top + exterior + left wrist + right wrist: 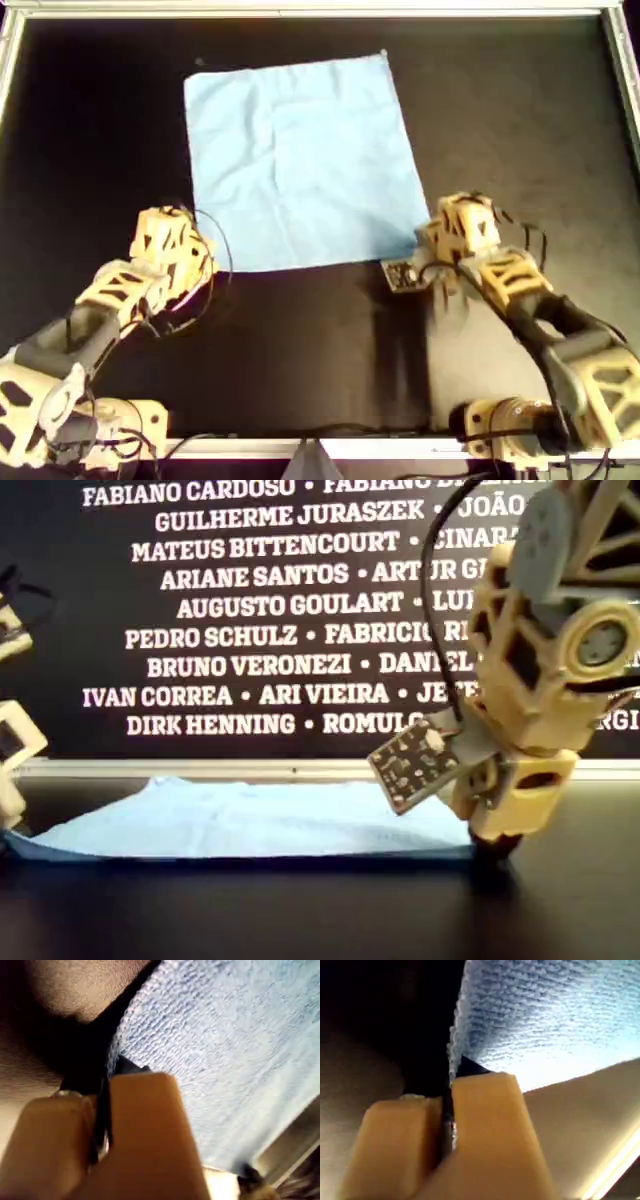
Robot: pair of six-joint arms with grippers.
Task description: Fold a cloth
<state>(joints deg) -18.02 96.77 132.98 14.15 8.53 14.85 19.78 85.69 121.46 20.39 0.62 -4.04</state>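
Observation:
The light blue cloth (pixel 300 160) lies spread flat on the black table, and shows low and flat in the exterior view (pixel 250 820). My first gripper (pixel 105 1085) is shut on a corner of the cloth (pixel 225 1050). My second gripper (pixel 447 1090) is shut on another corner of the cloth (pixel 545 1010). In the overhead view one arm's gripper (pixel 175 245) sits at the cloth's near-left corner and the other arm's gripper (pixel 455 235) at its near-right corner. The wrist views do not show which arm is which.
A metal frame (pixel 300 10) borders the black table. A small circuit board (pixel 400 275) sticks out from the arm on the overhead view's right, and also shows in the exterior view (pixel 410 765). A dark wall with white names (pixel 250 600) stands behind.

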